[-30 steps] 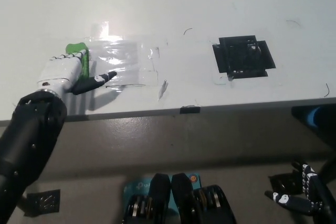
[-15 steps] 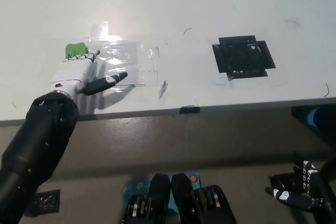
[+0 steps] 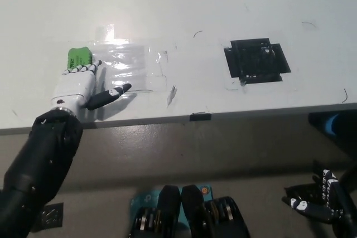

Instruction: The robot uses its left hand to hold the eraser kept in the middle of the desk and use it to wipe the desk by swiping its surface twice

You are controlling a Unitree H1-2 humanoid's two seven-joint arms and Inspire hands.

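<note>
On desk, left part: eraser, green, lies flat on the white desk, at the left edge of a clear taped patch.
Eraser axis: long side runs roughly front-back, away from the robot, tilted a little; near edge is under the hand.
Left hand: white, flat on the desk, palm down, over the near part of the eraser.
Left fingers: lie over the eraser, past its near edge; gripping it or just resting over it, cannot tell which. Thumb sticks out toward picture right, over the taped patch.
Key relation: eraser lies partly under the fingers, its far end showing beyond them, away from the robot, along the line of the fingers. Fingers point along the eraser's long side, not across it.
Right hand: black, hangs low at bottom right, below desk level, well apart from the eraser; fingers loosely curled, holding nothing visible.
Nearer hand: left, by far; agrees with the task.
Other marks: black tape square on the right part of the desk, well apart from the eraser; small black tab on the near desk edge.
Step (judgement): hand already over the eraser; cannot tell if the hold is firm.
Next move (judgement): close on the eraser across its short width, then 2 swipes.
Risk (judgement): flat fingertips could push the eraser away rather than hold it; the tape edge could catch it on a swipe.
</note>
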